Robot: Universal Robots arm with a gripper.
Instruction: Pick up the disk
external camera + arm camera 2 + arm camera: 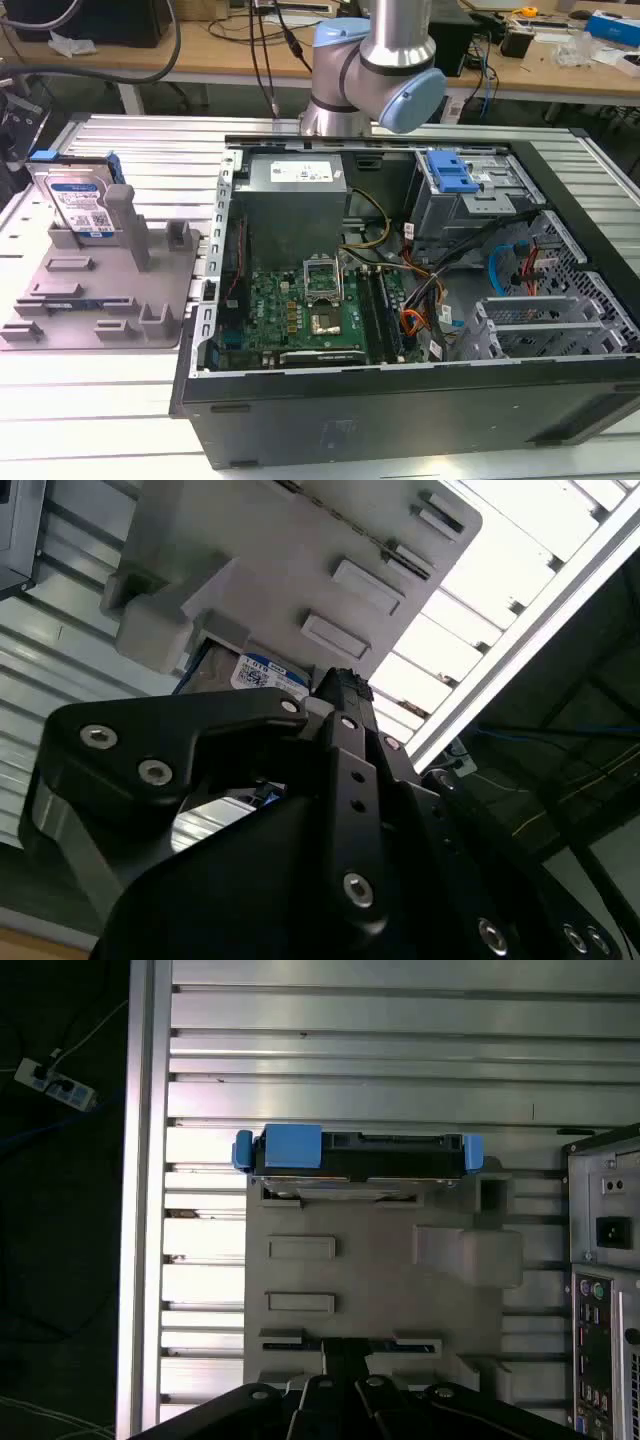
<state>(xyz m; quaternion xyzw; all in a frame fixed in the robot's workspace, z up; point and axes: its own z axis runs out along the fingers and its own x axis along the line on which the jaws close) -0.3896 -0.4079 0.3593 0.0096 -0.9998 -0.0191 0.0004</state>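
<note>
The disk [82,205] stands on edge in a slot at the far end of the grey fixture tray [100,290], at about ten o'clock in the exterior view, its blue-and-white label facing the camera and a blue rail along its side. The tray lies flat on the slatted metal worktop [100,420], and the open computer case [400,400] sits just beside it at its three o'clock. The arm [375,60] rises at twelve o'clock behind the case. In the first wrist view the gripper [345,1345] hangs over the tray [380,1280], its fingers pressed together and holding nothing, well apart from the disk [360,1157]. In the second wrist view the gripper [343,680] sits in front of the disk's label [262,675], without contact that can be seen.
</note>
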